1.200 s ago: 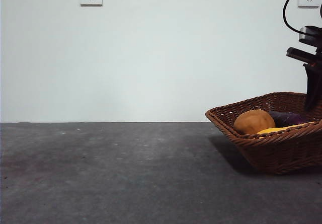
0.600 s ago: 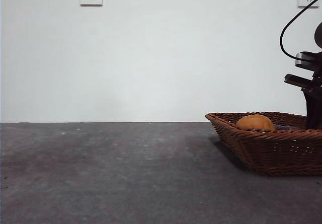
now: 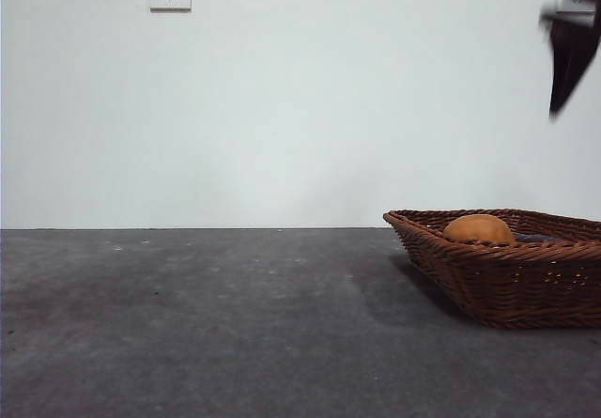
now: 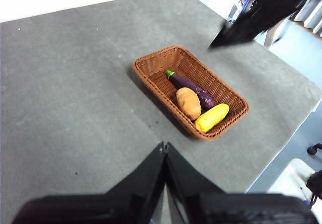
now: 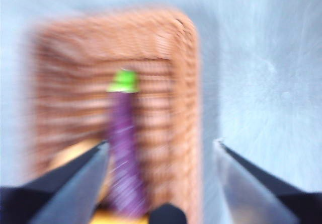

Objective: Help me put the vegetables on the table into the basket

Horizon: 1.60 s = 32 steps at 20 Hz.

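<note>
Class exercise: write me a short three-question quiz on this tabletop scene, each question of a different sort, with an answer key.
1. True or false: the potato lies on the table outside the basket.
2. Multiple choice: the right gripper has its jaws A) shut on the eggplant B) open above the basket C) shut and empty.
3. Fill in: the left gripper has its jaws ____.

Key: 1 false: it lies in the basket beside the eggplant and the yellow vegetable. 2 B. 3 shut.
</note>
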Tool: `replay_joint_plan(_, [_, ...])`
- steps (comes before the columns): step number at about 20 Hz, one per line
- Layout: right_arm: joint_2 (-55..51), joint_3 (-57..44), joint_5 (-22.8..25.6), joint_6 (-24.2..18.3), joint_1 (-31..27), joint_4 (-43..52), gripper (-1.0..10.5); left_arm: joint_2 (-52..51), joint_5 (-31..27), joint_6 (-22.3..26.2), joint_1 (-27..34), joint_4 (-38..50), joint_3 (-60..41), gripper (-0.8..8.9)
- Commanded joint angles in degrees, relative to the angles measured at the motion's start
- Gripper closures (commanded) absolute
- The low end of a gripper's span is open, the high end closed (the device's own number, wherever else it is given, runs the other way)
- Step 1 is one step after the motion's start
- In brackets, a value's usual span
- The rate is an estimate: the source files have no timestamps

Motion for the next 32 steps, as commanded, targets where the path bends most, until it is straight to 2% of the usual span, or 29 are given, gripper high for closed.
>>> replay_joint_plan(1, [-5.99, 3.06, -3.34, 0.48, 1.68, -9.07, 7.7, -0.22, 0.0, 2.56, 0.2, -0.76, -0.02, 8.22])
replay_joint_plan(4, [-14.36, 5.22, -3.65, 0.35, 4.35, -16.68, 9.6, -0.22, 0.0, 4.17, 0.22, -2.56, -0.02, 8.22])
replay_joint_plan(9, [-24.46, 5.92, -3.58, 0.66, 8.96, -25.03, 9.6, -0.44, 0.02, 5.73, 0.15, -4.22, -0.02, 8.22])
replay_joint_plan(12, [-28.52, 5.84, -3.61, 1.86, 11.5, -25.03, 9.6, -0.48, 0.02, 6.54, -0.07, -4.26, -0.02, 8.22])
replay_joint_plan(14, [-29.59, 5.84, -3.58, 3.72, 12.79, -25.05, 9.6, -0.46, 0.0, 6.54, -0.07, -4.28, -0.02, 8.22])
replay_joint_plan(22, [-29.4, 5.81, -3.06, 4.44, 13.46, -25.0, 9.5, 0.31, -0.02, 6.51, -0.07, -4.26, -0.02, 8.18])
replay_joint_plan(25, [-28.74, 5.84, 0.92, 4.44, 13.49, -25.0, 9.5, 1.4, 0.0, 6.54, -0.07, -4.35, -0.02, 8.18])
replay_joint_plan(29, [-27.78, 5.84, 2.43, 4.44, 13.46, -25.0, 9.5, 2.54, -0.02, 6.51, -0.07, -4.26, -0.02, 8.18])
replay_joint_plan(32, [-26.56, 5.84, 7.04, 4.44, 13.49, -25.0, 9.5, 3.17, 0.0, 6.51, -0.07, -4.76, -0.02, 8.18])
